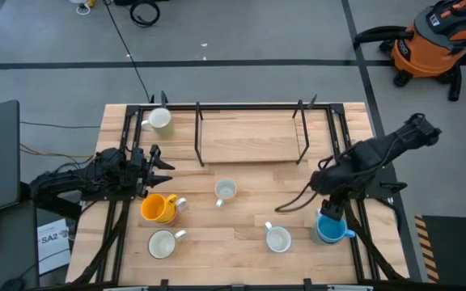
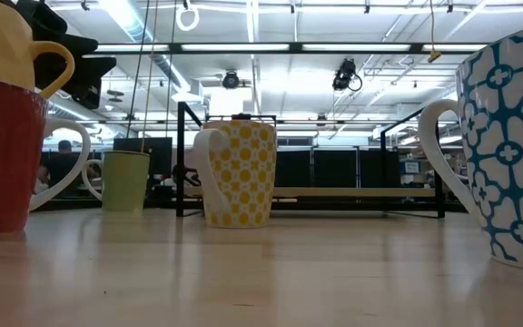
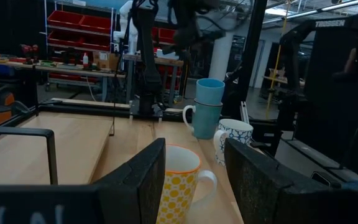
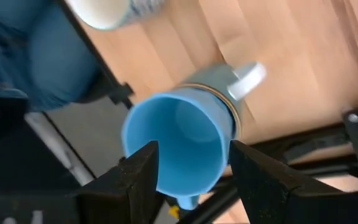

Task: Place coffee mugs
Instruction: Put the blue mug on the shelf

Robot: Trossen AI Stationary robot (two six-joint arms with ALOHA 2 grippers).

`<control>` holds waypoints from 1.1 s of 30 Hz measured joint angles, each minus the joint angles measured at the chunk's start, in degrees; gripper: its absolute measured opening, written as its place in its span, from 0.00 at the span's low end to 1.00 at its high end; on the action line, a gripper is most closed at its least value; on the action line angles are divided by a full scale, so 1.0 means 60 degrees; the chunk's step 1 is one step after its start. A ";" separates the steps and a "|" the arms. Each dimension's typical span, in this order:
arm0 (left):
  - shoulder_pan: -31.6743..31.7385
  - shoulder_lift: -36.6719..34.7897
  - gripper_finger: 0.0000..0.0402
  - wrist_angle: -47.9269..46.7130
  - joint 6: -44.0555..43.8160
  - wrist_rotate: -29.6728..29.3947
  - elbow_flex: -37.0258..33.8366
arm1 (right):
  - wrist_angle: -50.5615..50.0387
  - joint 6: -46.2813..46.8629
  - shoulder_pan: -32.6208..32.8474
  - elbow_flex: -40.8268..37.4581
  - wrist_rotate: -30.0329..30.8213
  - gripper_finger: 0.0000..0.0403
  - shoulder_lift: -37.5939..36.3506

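Observation:
Several coffee mugs stand on the wooden table. A bright blue mug (image 1: 330,229) (image 4: 178,142) sits stacked in a grey-blue mug with a white handle (image 4: 248,77) near the right edge. My right gripper (image 1: 329,208) (image 4: 191,174) hovers above it, pointing steeply down, open, with a finger on either side of the rim and touching nothing. An orange-yellow mug (image 1: 158,208) sits stacked on another at the left. White mugs stand at the centre (image 1: 226,191), near left (image 1: 163,243) and near right (image 1: 278,238), and a light green one at the far left (image 1: 159,120). My left gripper (image 1: 163,162) (image 3: 194,180) waits open at the left.
A black metal rack with a wooden shelf (image 1: 249,137) stands at the far centre of the table. Black frame rails (image 1: 361,218) run along both sides, close to the blue mug. In the left wrist view a yellow-patterned mug (image 3: 179,183) stands beyond the left fingers.

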 joint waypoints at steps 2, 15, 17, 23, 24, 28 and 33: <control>0.0002 0.0000 0.43 -0.0001 0.0000 0.0000 0.0000 | -0.0193 -0.0004 0.0174 0.0000 0.0173 0.50 0.0251; 0.0002 0.0000 0.43 -0.0004 0.0000 -0.0002 0.0000 | -0.0608 -0.0007 0.0843 0.0000 0.0285 0.50 0.1406; 0.0002 0.0000 0.43 -0.0004 0.0000 -0.0002 0.0000 | -0.0633 -0.0005 0.0895 0.0000 0.0288 0.50 0.1515; -0.0001 0.0000 0.43 -0.0004 0.0000 -0.0002 0.0000 | -0.0738 -0.0047 0.0979 0.0000 0.0423 0.50 0.1832; 0.0002 0.0000 0.43 -0.0004 0.0000 -0.0002 0.0000 | -0.0743 -0.0097 0.0983 0.0000 0.0423 0.50 0.1893; -0.0001 0.0000 0.43 -0.0002 0.0000 -0.0002 0.0002 | -0.0741 -0.0253 0.0979 -0.0004 0.0427 0.49 0.2090; -0.0001 0.0000 0.43 -0.0004 0.0000 -0.0002 0.0001 | -0.0748 -0.0328 0.0979 -0.0004 0.0427 0.42 0.2238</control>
